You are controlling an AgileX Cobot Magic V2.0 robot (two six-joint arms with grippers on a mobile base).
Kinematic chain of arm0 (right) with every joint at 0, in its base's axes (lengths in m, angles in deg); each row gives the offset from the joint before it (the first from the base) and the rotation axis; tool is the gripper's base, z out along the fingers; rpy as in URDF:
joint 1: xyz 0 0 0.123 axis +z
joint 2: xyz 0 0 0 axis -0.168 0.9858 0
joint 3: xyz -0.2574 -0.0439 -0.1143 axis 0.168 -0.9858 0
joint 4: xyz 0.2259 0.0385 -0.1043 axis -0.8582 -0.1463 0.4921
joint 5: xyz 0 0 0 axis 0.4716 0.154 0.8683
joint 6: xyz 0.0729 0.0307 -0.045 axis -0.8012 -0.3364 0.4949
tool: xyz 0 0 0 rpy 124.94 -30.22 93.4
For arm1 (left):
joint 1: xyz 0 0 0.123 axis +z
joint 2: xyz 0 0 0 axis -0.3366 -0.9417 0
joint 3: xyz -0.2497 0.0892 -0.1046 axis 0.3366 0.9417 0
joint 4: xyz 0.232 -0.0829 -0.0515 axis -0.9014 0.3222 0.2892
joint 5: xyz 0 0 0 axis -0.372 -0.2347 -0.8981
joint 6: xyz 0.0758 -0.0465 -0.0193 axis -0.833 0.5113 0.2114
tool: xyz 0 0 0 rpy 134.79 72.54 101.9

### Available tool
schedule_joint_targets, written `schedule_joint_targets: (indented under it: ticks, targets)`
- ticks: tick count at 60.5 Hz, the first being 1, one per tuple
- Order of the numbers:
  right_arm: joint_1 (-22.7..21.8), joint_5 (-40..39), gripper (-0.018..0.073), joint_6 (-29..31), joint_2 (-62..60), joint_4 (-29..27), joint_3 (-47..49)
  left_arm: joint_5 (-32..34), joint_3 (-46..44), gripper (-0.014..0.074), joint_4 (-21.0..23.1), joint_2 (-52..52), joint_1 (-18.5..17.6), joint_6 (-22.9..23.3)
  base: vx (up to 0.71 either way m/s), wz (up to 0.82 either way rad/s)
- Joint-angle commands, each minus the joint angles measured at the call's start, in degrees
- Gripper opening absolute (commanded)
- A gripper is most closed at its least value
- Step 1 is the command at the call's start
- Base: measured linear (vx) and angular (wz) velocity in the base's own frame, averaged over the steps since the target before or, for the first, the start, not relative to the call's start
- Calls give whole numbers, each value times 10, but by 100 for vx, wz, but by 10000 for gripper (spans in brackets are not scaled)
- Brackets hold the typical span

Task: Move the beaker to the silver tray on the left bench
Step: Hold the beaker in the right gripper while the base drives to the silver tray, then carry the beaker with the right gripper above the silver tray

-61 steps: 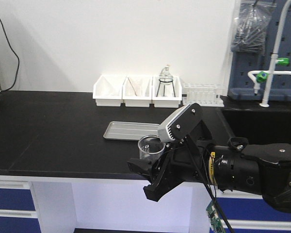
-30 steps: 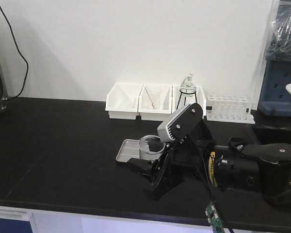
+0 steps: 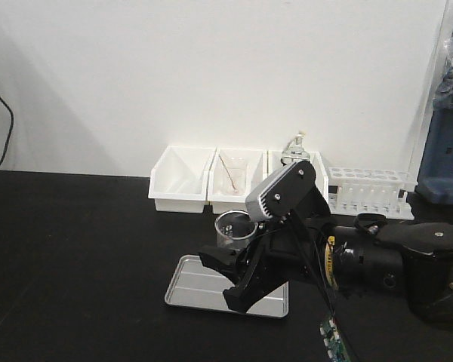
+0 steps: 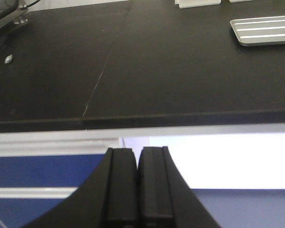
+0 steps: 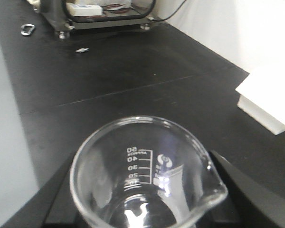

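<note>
Beaker (image 3: 234, 228) in right claw (image 5: 142, 199), nearer bins (image 3: 211, 179)

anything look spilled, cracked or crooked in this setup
Nothing stands out. The beaker is upright, looks empty and unbroken in the right hand; the silver tray lies flat on the black bench, and the white bins sit in a neat row by the wall.

Even indoor light, soft shadows.
Front view slightly grainy; the silver tray (image 3: 192, 283) mirrors the pale wall (image 3: 211, 75) (mild glare). Right wrist view: beaker (image 5: 142, 161) rim glints, background soft.
</note>
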Motion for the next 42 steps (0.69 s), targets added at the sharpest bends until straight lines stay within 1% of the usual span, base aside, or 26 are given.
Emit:
schedule_joint_targets:
  ticks: [1, 22, 42]
  targets:
    - [-2, 2, -11, -1, -22, -17, 17, 47, 11, 1, 1, 4, -3, 1, 28, -11]
    - [-2, 2, -11, -1, -22, -17, 17, 47, 11, 1, 1, 4, -3, 1, 23, -15]
    - [-2, 2, -11, -1, -22, -17, 17, 47, 11, 1, 1, 4, -3, 1, 14, -14]
